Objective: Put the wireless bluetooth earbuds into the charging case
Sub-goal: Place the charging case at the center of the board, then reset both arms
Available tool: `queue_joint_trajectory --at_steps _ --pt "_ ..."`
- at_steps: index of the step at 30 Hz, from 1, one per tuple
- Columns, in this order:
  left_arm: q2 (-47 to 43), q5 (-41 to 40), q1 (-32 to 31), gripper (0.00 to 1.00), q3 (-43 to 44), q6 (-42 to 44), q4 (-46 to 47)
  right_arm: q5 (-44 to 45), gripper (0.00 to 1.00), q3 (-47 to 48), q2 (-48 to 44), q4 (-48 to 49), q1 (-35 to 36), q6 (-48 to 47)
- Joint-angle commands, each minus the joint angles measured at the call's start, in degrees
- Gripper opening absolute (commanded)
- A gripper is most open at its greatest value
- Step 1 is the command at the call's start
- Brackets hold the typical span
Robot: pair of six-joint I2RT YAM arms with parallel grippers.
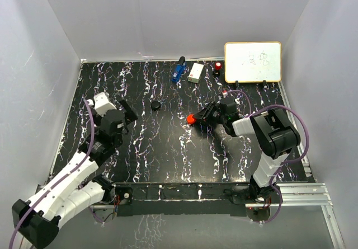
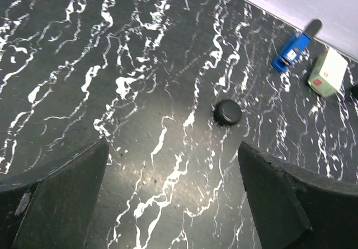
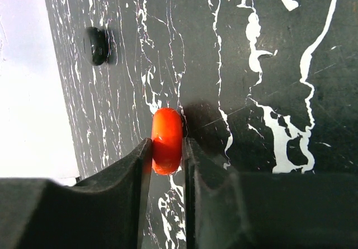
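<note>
My right gripper [image 1: 197,116] [image 3: 168,142] is shut on a red round puck [image 1: 191,118] [image 3: 166,126], held on edge just above the black marbled table [image 1: 168,148]. A black round disc [image 1: 155,106] [image 2: 227,112] [image 3: 96,45] lies flat left of it. My left gripper [image 1: 130,117] [image 2: 173,148] hangs open over bare table, the disc ahead of its fingers. A red-and-black object stands at the back beside the whiteboard. I cannot tell which thing is the charging case.
At the back edge stand a whiteboard [image 1: 253,61], a small white box [image 1: 196,72] [image 2: 328,72] and a blue object with a black tip [image 1: 178,70] [image 2: 291,52]. White walls close in the table on three sides.
</note>
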Motion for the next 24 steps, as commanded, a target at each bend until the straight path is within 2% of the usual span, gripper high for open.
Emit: queue_joint_trajectory --at_steps 1,6,8,13,16,21,24 --pt "1.3 3.3 5.7 0.99 3.6 1.2 0.6 0.1 0.28 1.8 -0.2 2.5 0.2 -1.0" --pt "6.7 13.5 14.1 0.99 7.1 2.9 2.8 0.8 0.56 0.7 -2.2 2.5 0.2 -1.2" --pt "8.5 18.3 17.8 0.99 8.4 2.3 2.3 2.0 0.61 -0.2 -4.4 2.3 0.1 -1.3" --pt "7.2 24.2 19.7 0.99 8.1 4.4 4.8 9.6 0.78 -4.3 -12.1 -0.6 -0.7 -1.4" --pt "7.5 24.9 19.7 0.99 10.8 6.3 2.4 14.8 0.96 -6.4 -16.6 -2.4 -1.3 -1.5" --pt "3.9 24.4 19.7 0.99 9.5 6.4 4.9 24.9 0.98 -7.5 -23.5 -7.4 -1.3 -1.5" --pt "2.8 23.7 19.7 0.99 8.8 6.3 5.0 34.8 0.98 -9.7 -29.1 -10.0 -1.3 1.9"
